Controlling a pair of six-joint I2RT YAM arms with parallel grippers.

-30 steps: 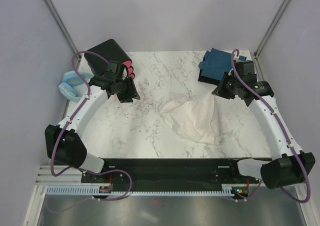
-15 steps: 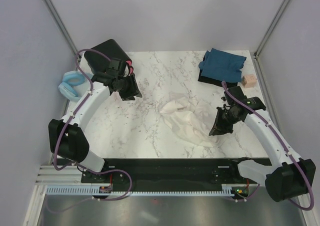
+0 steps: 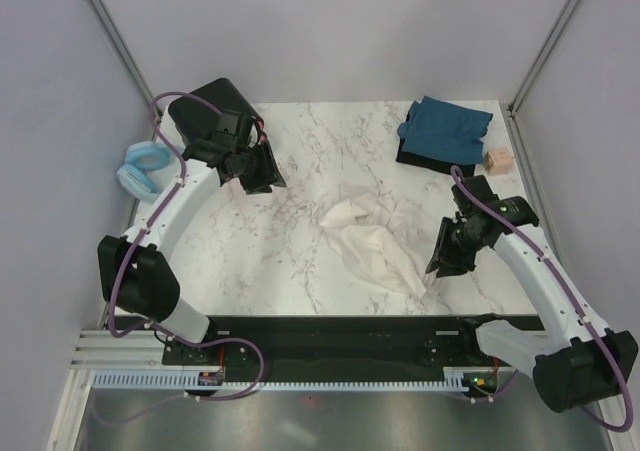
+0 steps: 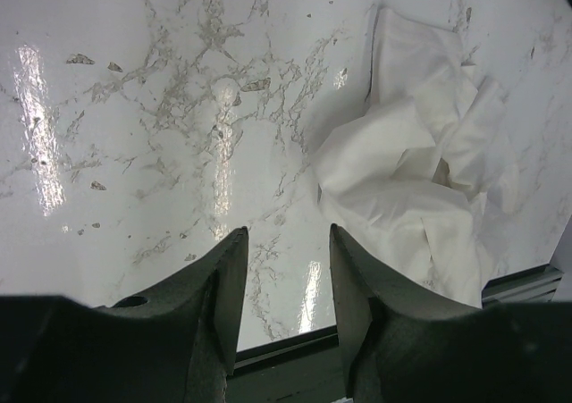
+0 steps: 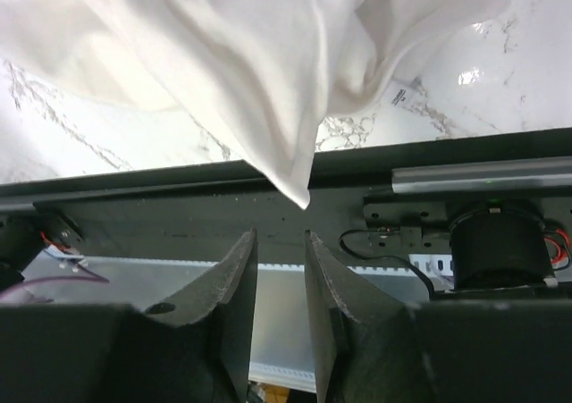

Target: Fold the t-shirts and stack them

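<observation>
Toward the near right of the worktop (image 3: 260,251), your right gripper (image 3: 445,261) now hangs low beside the right edge of the cream-white t-shirt (image 3: 375,241). Its fingers are set to a narrow gap with nothing between them. In the right wrist view a loose corner of the cloth droops just ahead of the fingertips, seen against the black rail (image 5: 179,206) at the near edge, and it is not pinched. A second ago that gripper was up near the far right corner and the shirt lay spread wider toward the right edge. Since then the arm has swung toward the near edge and the cloth has drawn into a narrower, crumpled heap right of centre. You can read this as a change of grip: the shirt is not yet flat, so folding has hardly begun, and the drooping corner looks like the likely next hold. Your left gripper (image 3: 262,171) has shifted only slightly and hovers at the far left, in front of the black box (image 3: 215,106), fingers moderately apart and empty, well apart from the shirt. The teal-blue t-shirt (image 3: 447,126) sits loosely folded at the far right corner, with a small pinkish block (image 3: 496,160) just beside it. A pale blue ring (image 3: 140,166) lies at the left edge. No brand, label or writing can be read anywhere.
</observation>
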